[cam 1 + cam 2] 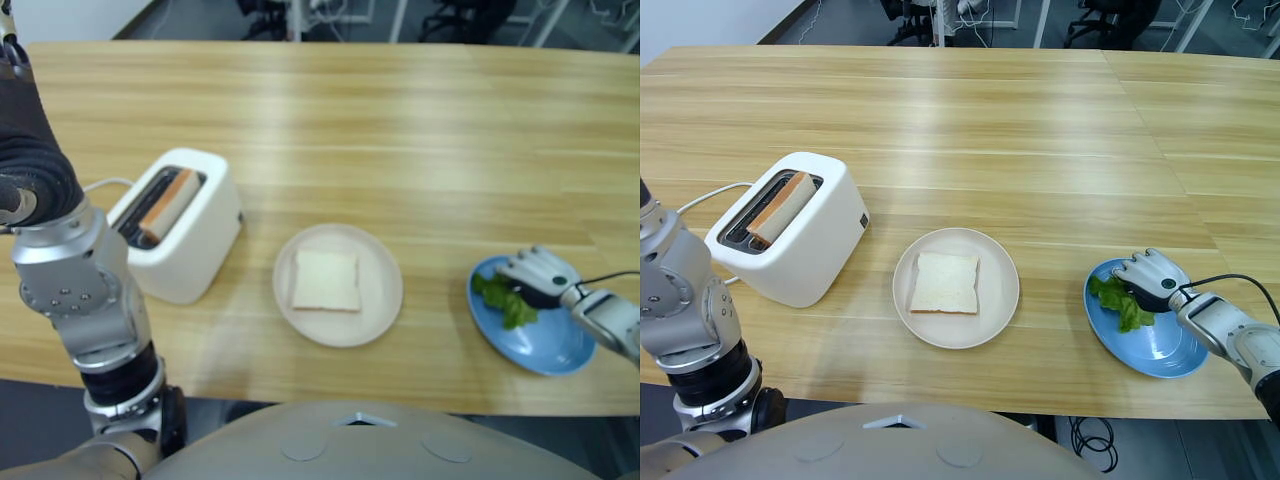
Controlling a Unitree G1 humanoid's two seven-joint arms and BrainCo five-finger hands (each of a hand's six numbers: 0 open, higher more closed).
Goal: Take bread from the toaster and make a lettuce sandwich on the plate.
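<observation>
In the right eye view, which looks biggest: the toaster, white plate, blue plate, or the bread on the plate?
1. toaster
2. white plate and blue plate: they look about the same, so tied
3. bread slice

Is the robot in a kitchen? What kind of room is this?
Probably not a kitchen, more likely an office or a lab. The toaster stands on a long wooden table, like a meeting table, and behind the table there are dark office chairs on a grey floor.
</observation>
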